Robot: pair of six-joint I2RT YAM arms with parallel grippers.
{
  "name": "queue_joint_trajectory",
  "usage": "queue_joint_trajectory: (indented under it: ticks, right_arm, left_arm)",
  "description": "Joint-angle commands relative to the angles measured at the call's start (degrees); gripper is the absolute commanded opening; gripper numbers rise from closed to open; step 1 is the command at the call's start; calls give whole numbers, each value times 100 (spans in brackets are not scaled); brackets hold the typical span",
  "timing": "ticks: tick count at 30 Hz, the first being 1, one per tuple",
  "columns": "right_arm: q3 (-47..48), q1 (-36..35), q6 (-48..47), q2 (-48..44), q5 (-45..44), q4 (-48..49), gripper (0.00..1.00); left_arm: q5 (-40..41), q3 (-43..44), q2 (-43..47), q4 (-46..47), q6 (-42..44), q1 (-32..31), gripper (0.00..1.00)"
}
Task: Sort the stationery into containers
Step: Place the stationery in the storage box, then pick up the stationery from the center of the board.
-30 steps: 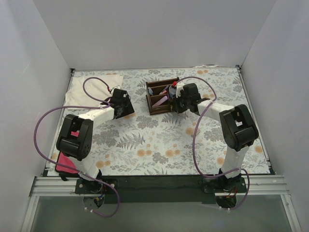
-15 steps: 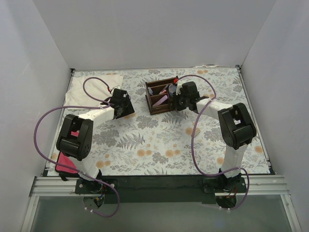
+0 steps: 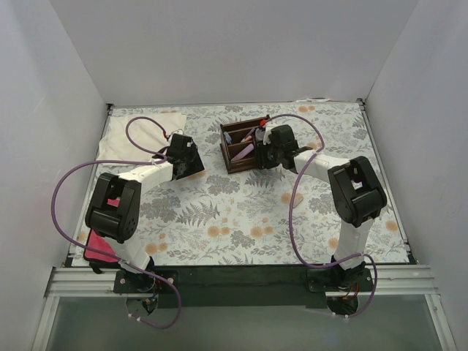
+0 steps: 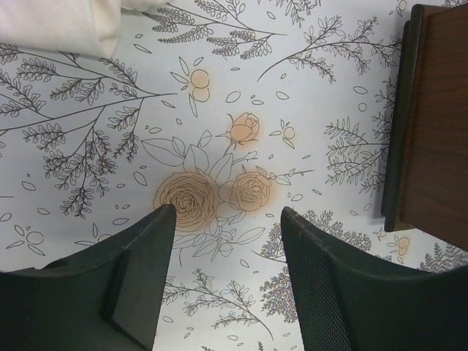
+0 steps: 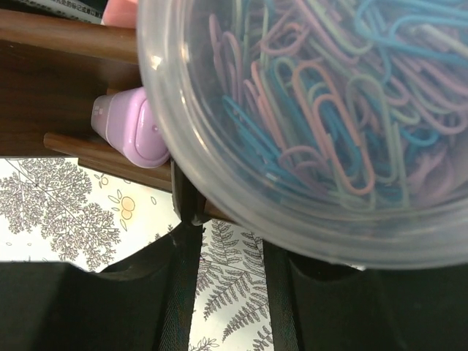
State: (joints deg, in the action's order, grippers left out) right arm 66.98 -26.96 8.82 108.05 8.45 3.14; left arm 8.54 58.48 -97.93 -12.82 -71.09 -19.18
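The dark brown wooden organiser (image 3: pixel 235 158) stands at the table's far middle, with pens and a pink bar (image 3: pixel 246 151) in its compartments. My right gripper (image 3: pixel 265 152) is over its right edge, opening at a clear round cup (image 5: pixel 314 110) full of pastel paper clips. In the right wrist view the cup hangs over the organiser's wall (image 5: pixel 58 36); a lilac rounded item (image 5: pixel 131 128) lies in a compartment below. My left gripper (image 3: pixel 191 165) is open and empty, low over the floral cloth left of the organiser (image 4: pixel 439 117).
A white folded cloth (image 3: pixel 139 131) lies at the far left and shows in the left wrist view (image 4: pixel 58 22). A flat magenta object (image 3: pixel 99 245) sits at the near left edge. White walls close in three sides.
My right gripper has moved a little left with the cup, further over the organiser. The left arm has not moved.
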Motion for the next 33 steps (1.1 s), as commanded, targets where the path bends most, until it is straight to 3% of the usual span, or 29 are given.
queue_joint_trajectory:
  ticks: [1,9,11,12,13,33]
  right_arm:
    - [87,-2,-117,-276,-221,179,45]
    - [-553,112,-258,-899,-423,-129,44]
    - [-703,147,-311,-1031,-240,-138,27]
    - [-817,139,-337,-1066,-195,-138,6]
    - [-844,147,-346,-1075,-133,-129,1]
    - [149,94,-275,-3,87,214,1]
  left_arm:
    - [-10,-21,239,69,16,37,57]
    - [-36,85,257,43,34,46,57]
    - [-36,94,248,34,25,46,58]
    - [-27,94,257,34,34,46,57]
    - [-27,102,257,43,25,46,57]
    - [52,-3,213,60,43,46,57]
